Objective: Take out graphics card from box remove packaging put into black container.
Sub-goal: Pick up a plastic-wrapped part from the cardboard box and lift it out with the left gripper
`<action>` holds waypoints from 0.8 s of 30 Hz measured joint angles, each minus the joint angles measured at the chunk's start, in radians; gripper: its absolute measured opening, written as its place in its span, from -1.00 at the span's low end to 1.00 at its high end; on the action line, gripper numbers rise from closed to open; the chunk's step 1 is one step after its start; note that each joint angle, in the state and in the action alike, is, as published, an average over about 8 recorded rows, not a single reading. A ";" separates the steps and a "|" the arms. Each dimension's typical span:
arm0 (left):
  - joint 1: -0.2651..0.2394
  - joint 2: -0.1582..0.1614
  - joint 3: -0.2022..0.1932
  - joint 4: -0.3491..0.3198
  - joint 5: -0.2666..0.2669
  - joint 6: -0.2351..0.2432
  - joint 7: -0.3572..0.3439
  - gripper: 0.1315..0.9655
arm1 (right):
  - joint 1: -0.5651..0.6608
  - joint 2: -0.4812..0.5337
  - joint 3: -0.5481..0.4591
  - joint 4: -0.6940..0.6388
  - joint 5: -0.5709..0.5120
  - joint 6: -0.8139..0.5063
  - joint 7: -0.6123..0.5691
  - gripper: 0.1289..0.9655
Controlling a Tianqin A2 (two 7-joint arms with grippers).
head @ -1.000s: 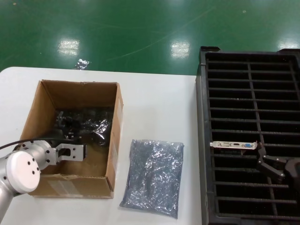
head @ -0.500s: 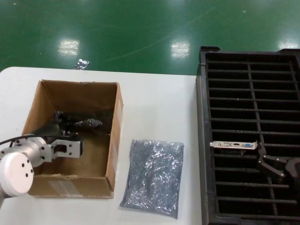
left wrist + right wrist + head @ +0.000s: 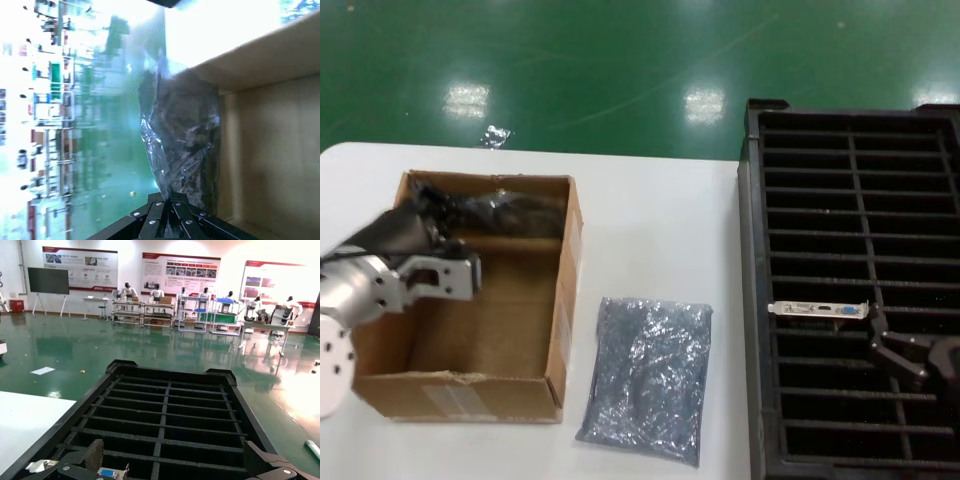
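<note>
Left gripper (image 3: 448,228) pinches bagged graphics card (image 3: 505,208) over box (image 3: 560,300); empty bag (image 3: 647,378) beside; right gripper (image 3: 895,345) spread over black container (image 3: 752,300).

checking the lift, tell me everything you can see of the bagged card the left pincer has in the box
The bagged graphics card looks dark and shiny through its crinkled, translucent packaging. The left pincer is shut on one end of the bag, and the card hangs stretched out from it, raised along the far wall of the brown cardboard box, roughly level with that rim. The board's details are hidden by the plastic. Whether it touches the box wall cannot be told.
</note>
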 joint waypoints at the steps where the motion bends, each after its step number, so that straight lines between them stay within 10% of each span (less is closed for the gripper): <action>1: 0.012 -0.002 -0.017 -0.034 0.009 0.012 -0.009 -0.98 | 0.000 0.000 0.000 0.000 0.000 0.000 0.000 1.00; 13: 0.198 -0.028 -0.200 -0.451 0.022 0.145 -0.114 -0.98 | 0.000 0.000 0.000 0.000 0.000 0.000 0.000 1.00; 24: 0.347 -0.008 -0.209 -0.637 -0.020 0.190 -0.129 -0.98 | 0.000 0.000 0.000 0.000 0.000 0.000 0.000 1.00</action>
